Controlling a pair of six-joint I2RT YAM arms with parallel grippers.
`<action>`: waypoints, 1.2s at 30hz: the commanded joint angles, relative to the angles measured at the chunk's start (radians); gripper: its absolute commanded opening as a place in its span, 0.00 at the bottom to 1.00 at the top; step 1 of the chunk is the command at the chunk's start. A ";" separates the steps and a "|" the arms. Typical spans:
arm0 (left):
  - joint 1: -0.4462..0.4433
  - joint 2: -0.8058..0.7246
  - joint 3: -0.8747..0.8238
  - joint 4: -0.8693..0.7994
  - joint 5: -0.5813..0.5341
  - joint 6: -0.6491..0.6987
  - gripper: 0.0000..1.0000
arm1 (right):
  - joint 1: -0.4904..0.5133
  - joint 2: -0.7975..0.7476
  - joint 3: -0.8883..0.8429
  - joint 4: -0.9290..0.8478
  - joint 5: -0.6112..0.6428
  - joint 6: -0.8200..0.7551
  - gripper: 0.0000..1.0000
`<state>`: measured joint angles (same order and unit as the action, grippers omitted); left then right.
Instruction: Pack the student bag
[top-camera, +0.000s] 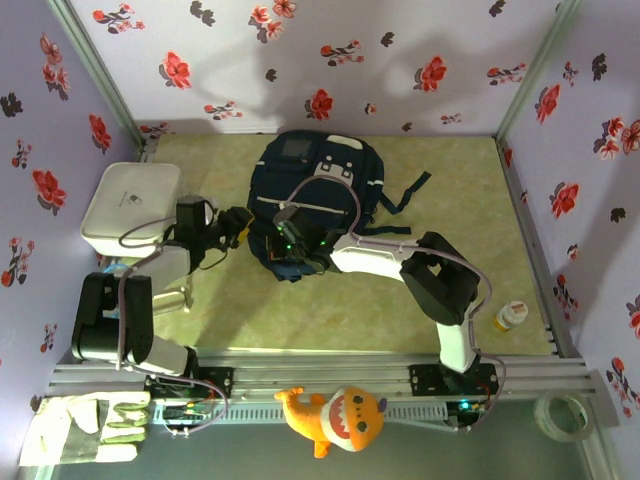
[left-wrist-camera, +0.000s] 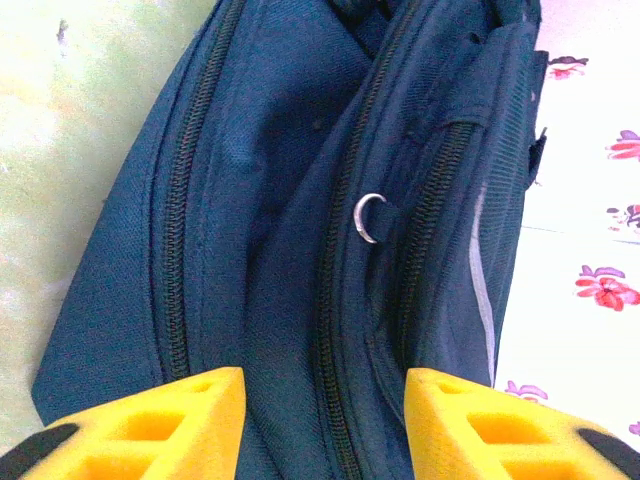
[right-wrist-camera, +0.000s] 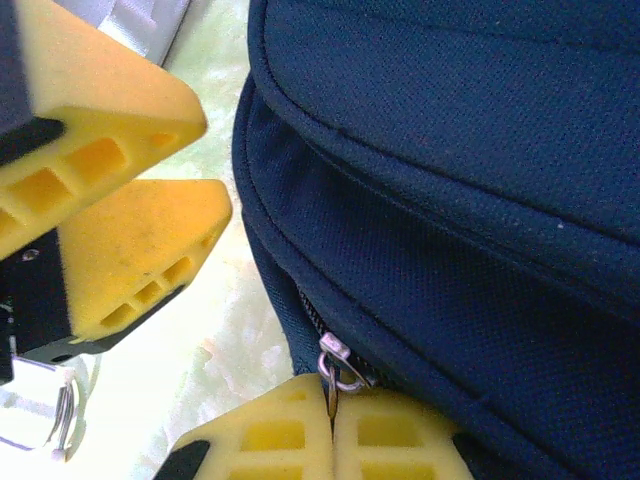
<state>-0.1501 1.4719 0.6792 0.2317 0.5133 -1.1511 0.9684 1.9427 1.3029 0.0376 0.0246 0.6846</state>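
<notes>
Student bag (top-camera: 320, 190) lies flat mid-table (top-camera: 420, 310), top toward 12 o'clock. Left gripper (left-wrist-camera: 322, 390) sits at its 9 o'clock side, jaws partly apart and holding nothing. Right gripper (right-wrist-camera: 333, 425) at 7 o'clock looks pinched tight on the zipper pull (right-wrist-camera: 338, 362). I'd clamp the left on the fabric beside the track first, then drag the pull along the teeth, not upward

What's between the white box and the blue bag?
The left claw, pointing at the bag, with the box beside its wrist. The top view shows it.
</notes>
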 joint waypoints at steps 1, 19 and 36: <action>-0.016 0.033 0.018 0.037 0.013 -0.040 0.40 | 0.001 0.005 0.036 0.045 -0.023 -0.003 0.00; -0.031 0.119 0.071 0.112 0.039 -0.024 0.17 | 0.001 -0.026 0.013 -0.029 0.071 -0.020 0.00; 0.012 0.103 0.108 0.033 0.036 0.050 0.00 | -0.109 -0.360 -0.343 -0.198 0.441 -0.013 0.00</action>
<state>-0.1680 1.5829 0.7586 0.2703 0.5671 -1.1484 0.9028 1.6306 0.9989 -0.0910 0.3328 0.6544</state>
